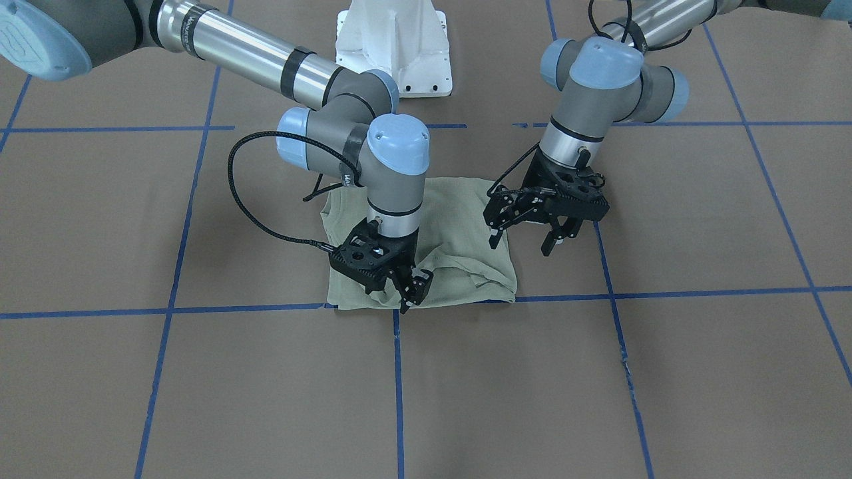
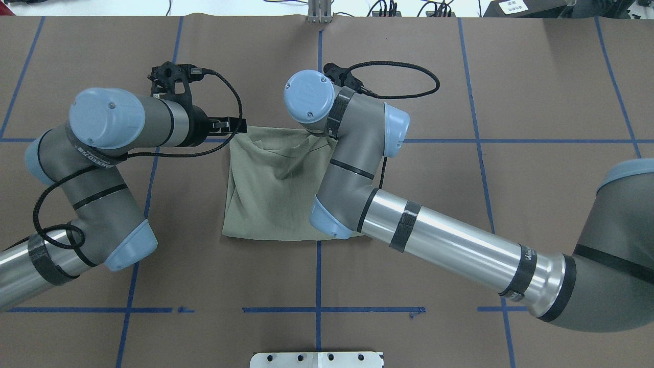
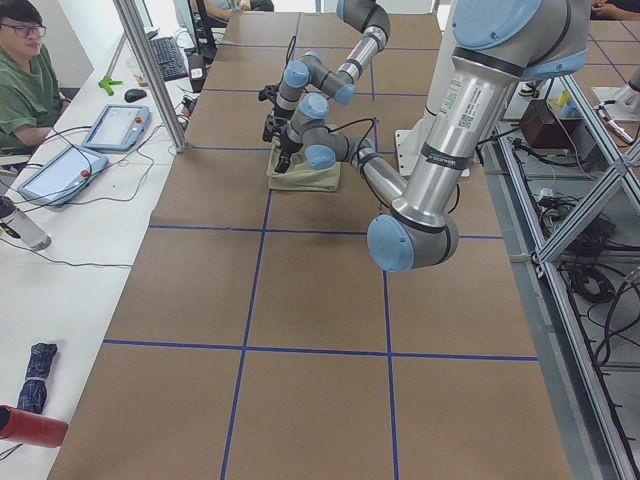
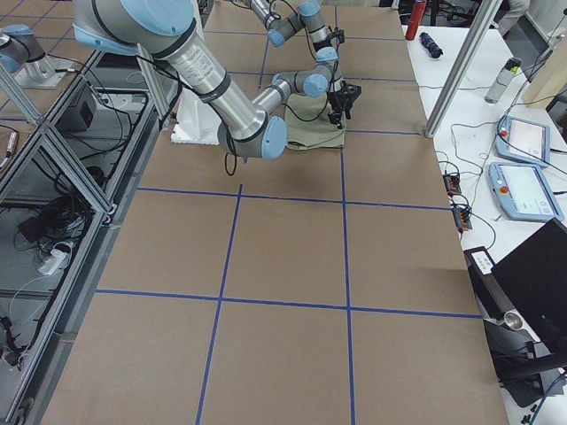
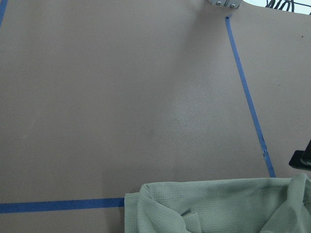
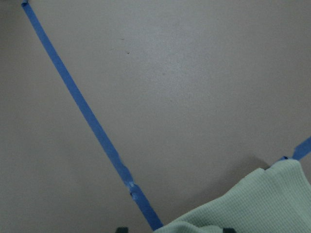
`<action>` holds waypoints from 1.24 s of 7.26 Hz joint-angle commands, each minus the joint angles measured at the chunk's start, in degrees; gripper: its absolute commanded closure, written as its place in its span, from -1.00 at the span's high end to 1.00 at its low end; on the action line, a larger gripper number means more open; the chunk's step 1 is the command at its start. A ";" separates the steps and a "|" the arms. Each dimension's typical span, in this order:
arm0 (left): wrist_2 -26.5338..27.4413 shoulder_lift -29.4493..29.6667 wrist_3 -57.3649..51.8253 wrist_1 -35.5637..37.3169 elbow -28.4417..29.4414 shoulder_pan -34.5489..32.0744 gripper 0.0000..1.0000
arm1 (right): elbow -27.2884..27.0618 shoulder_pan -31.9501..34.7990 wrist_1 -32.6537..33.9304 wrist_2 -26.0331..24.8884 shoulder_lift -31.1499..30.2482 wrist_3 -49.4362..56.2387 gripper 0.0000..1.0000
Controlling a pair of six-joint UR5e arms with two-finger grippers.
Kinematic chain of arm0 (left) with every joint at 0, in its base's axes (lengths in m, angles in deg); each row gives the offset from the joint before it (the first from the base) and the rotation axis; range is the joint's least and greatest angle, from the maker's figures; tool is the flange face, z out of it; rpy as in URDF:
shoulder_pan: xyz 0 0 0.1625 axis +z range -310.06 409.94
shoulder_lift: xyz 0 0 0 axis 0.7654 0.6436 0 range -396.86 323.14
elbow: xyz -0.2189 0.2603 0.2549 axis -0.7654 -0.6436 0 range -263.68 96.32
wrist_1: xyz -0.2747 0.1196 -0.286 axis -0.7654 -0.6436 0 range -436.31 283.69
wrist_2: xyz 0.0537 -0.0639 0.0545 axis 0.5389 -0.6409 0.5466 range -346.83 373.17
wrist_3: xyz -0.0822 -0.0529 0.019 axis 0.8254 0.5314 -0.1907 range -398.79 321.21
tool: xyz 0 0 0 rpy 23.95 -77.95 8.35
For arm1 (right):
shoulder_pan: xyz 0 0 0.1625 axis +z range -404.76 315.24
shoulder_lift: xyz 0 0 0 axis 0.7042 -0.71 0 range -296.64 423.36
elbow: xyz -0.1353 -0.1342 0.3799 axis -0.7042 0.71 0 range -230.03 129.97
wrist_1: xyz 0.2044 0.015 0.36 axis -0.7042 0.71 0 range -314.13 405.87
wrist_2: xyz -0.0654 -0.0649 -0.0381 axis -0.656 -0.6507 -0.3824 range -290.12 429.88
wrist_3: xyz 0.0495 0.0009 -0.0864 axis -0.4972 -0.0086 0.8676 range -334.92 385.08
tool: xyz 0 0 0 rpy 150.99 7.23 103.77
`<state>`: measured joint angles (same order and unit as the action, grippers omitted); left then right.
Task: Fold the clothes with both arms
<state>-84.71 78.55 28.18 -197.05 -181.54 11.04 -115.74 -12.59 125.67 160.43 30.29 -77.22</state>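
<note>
One sage-green knit shirt [image 1: 459,226], lying near the middle of the table [image 1: 665,386], well away from every edge. It is already reduced to a compact rectangle with the sleeves tucked out of sight. The side toward the operators' edge is running along a blue tape line [image 1: 233,309].

Condition: that side is showing rumples and a loose lapped layer. The rest is lying flat.

Right pincer [image 1: 413,289]: pointing down over the rumpled side, tips standing fairly wide apart. It is seemingly clamping nothing, since no cloth is lifting.

Left pincer [image 1: 524,241]: hanging at the shirt's border toward the table's left end, jaws standing wide apart, carrying nothing.

Progress, as judged: folding is looking nearly complete. Outstanding: perhaps one last fold or a smoothing of the creased side, then both pincers clearing off.
</note>
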 commanded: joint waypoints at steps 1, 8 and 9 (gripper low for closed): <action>-0.03 -0.36 0.00 -0.02 -0.22 -0.03 1.00 | 0.06 -0.53 -0.09 -0.11 -0.25 -1.14 0.00; 0.06 -0.53 0.09 -0.02 -0.31 0.05 1.00 | -0.12 1.92 4.10 -1.34 0.19 -0.80 -1.00; 0.06 -0.53 0.18 -0.02 -0.22 0.05 1.00 | -0.03 1.93 5.78 -3.00 0.19 -0.79 -1.00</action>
<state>-84.66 78.02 28.29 -197.08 -181.82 11.07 -115.84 -11.10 129.11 158.96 30.50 -78.20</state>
